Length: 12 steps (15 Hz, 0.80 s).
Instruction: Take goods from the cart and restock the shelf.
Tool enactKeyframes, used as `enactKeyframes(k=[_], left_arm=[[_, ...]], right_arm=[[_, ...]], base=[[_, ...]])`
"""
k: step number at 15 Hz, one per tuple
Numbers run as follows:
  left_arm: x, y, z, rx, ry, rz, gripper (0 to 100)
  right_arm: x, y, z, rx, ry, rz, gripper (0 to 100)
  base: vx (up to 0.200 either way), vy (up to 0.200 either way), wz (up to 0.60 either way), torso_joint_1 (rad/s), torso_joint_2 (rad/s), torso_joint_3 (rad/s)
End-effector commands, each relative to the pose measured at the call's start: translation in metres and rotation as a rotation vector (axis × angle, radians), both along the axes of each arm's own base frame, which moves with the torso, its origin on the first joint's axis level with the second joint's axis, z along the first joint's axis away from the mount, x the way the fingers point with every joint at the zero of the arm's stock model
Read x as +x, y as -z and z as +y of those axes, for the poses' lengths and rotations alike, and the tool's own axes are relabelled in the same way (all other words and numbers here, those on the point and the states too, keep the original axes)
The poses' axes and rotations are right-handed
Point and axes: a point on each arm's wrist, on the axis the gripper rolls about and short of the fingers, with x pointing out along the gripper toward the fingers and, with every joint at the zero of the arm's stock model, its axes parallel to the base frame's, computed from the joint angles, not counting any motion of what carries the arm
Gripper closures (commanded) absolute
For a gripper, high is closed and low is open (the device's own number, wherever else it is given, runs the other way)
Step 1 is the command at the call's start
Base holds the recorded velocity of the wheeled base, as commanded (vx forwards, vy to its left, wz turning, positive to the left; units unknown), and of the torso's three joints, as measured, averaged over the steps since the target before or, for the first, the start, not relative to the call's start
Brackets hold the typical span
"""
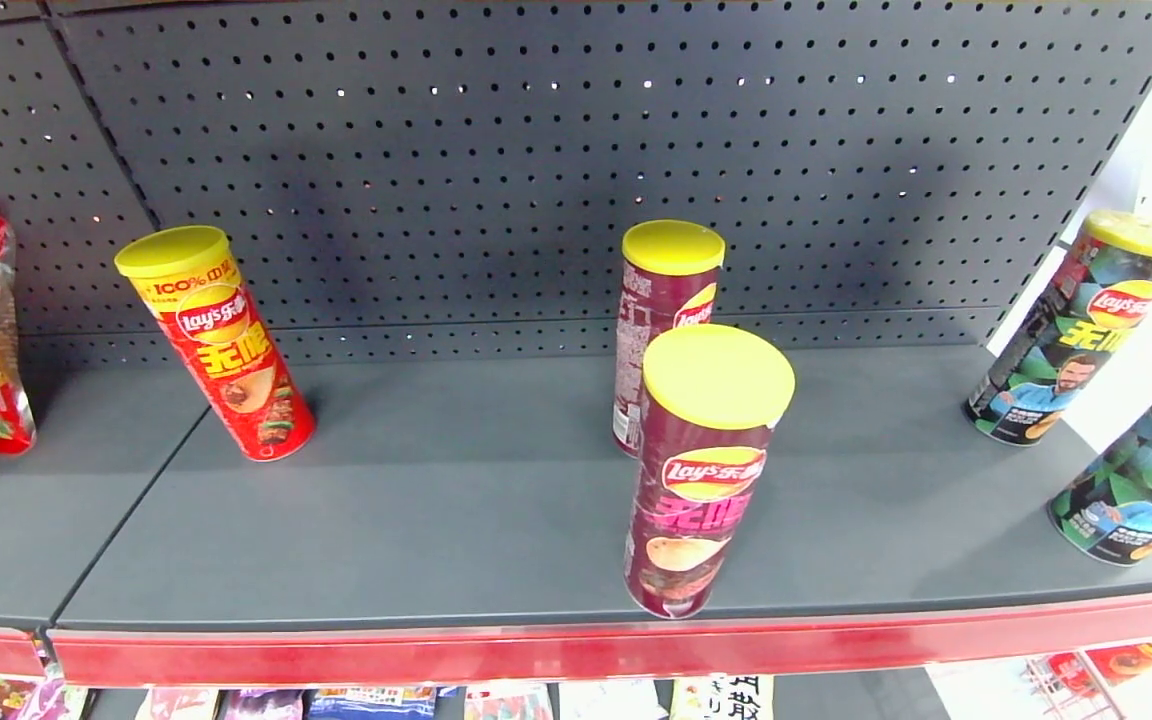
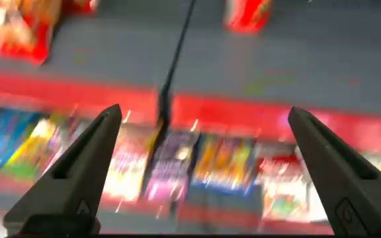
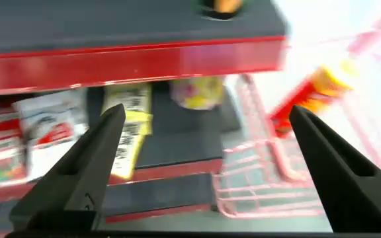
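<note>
The shelf [image 1: 416, 500] lies ahead of both grippers, and its red lip runs across beyond the gap of each. The pink cart [image 3: 263, 182] sits lower, beyond the right gripper [image 3: 207, 109], whose jaws stand wide apart with nothing between them. A can [image 3: 313, 92] (red and yellow, blurred) leans in the cart. The left gripper [image 2: 205, 111] is spread just as wide, and it too is empty. Two maroon cans [image 1: 701, 470], a red can [image 1: 221, 345] and two green cans [image 1: 1076, 330] stand on the shelf, well beyond the jaws.
</note>
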Motion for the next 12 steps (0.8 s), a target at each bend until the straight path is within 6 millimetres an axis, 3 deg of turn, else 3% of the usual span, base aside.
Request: enactKeyframes(k=[1, 4, 5, 9, 12], left_arm=[[0.008, 0.022, -0.002, 0.013, 0.075, -0.056, 0], [0.008, 0.023, -0.002, 0.000, 0.071, -0.043, 0], [0.008, 0.023, -0.002, 0.003, 0.051, -0.043, 0], [0.008, 0.022, -0.003, 0.014, 0.089, -0.048, 0], [0.007, 0.027, -0.006, 0.096, 0.244, 0.004, 0]], right_arm=[[0.001, 0.006, 0.001, 0.011, -0.046, -0.008, 0], [0.003, -0.001, 0.004, -0.016, -0.202, -0.098, 0], [0.008, 0.010, 0.004, -0.007, -0.183, -0.095, 0], [0.011, 0.018, -0.001, 0.030, 0.005, -0.109, 0], [0.010, 0.018, -0.002, 0.048, -0.252, -0.106, 0]], base=[[0.000, 0.000, 0.00, 0.000, 0.00, 0.000], [0.000, 0.000, 0.00, 0.000, 0.00, 0.000], [0.000, 0.000, 0.00, 0.000, 0.00, 0.000], [0.000, 0.000, 0.00, 0.000, 0.00, 0.000], [0.000, 0.000, 0.00, 0.000, 0.00, 0.000]])
